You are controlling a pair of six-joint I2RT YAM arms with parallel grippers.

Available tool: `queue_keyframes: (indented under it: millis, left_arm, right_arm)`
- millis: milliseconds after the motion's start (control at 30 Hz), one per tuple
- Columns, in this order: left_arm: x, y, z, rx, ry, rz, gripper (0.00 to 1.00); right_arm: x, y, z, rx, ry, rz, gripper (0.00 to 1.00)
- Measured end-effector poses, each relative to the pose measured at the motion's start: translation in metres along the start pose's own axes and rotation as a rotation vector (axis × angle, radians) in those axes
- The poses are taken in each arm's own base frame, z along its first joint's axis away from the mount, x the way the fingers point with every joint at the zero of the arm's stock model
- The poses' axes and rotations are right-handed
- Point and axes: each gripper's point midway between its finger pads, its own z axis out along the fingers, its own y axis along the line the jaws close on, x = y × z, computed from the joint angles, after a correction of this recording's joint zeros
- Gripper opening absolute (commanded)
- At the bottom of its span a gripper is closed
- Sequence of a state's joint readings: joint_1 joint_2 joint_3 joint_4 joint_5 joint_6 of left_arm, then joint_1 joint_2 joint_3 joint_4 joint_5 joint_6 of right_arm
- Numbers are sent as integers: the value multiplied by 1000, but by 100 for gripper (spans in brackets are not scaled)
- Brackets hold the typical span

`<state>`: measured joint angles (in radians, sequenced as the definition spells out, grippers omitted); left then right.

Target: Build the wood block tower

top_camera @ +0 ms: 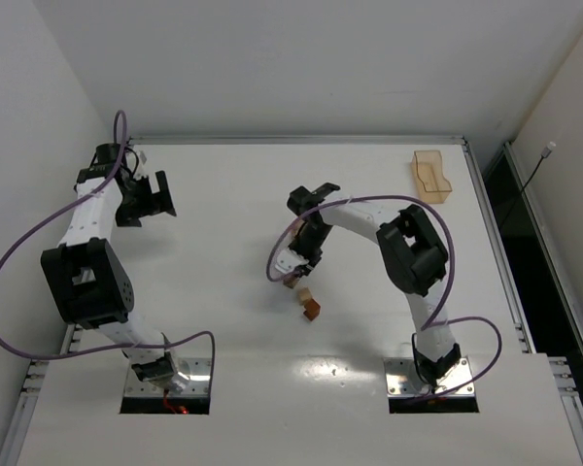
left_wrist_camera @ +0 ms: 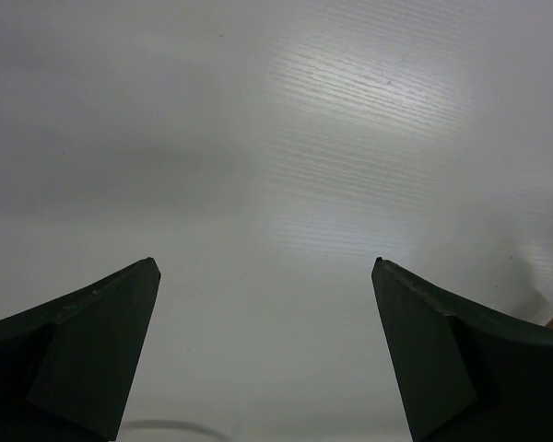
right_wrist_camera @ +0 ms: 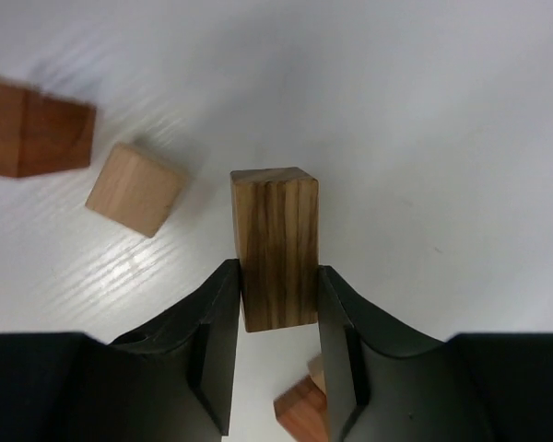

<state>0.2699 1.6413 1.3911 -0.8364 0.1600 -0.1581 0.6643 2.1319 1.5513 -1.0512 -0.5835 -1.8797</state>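
Note:
In the right wrist view a dark-grained brown wood bar (right_wrist_camera: 275,249) is held just above the white table, and my right gripper (right_wrist_camera: 276,276) is shut on its two long sides. A light tan cube (right_wrist_camera: 134,189) and a reddish-brown block (right_wrist_camera: 32,127) lie to its upper left. Another reddish block (right_wrist_camera: 304,410) shows between the fingers, lower down. From above, the right gripper (top_camera: 296,270) points down at mid-table beside the loose wood blocks (top_camera: 307,305). My left gripper (top_camera: 160,194) hovers at the far left, open (left_wrist_camera: 265,267) over bare table. No tower shows in any view.
A translucent orange tray (top_camera: 430,176) sits at the table's back right corner. Purple cables loop from both arms. The raised table rim (top_camera: 291,140) runs along the far edge.

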Motion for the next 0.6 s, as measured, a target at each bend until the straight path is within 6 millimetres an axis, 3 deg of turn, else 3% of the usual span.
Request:
queue_keyframes:
  millis: [100,200,333,433,600]
  left_arm:
    - [2,-1,-3,2,-12,-1,100]
    - [10,-2,-14,4,-31,-7,100]
    - [19,-4,-25,6,-52,-24,100]
    - [18,-5,-29,6,-65,-28,100]
    - [17,0,-30,-22,-70,-27,100]
  right_arm:
    - [-22,-24,-30,117,-28,213,0]
    - [-47,-61,-84,360,-35,461,0]
    - [-77,-90,-159,652,-121,845,0]
    - [-70,-96,-193,811,-160,1131,0]
    - [-31,-79,-198,967,-121,1588,0]
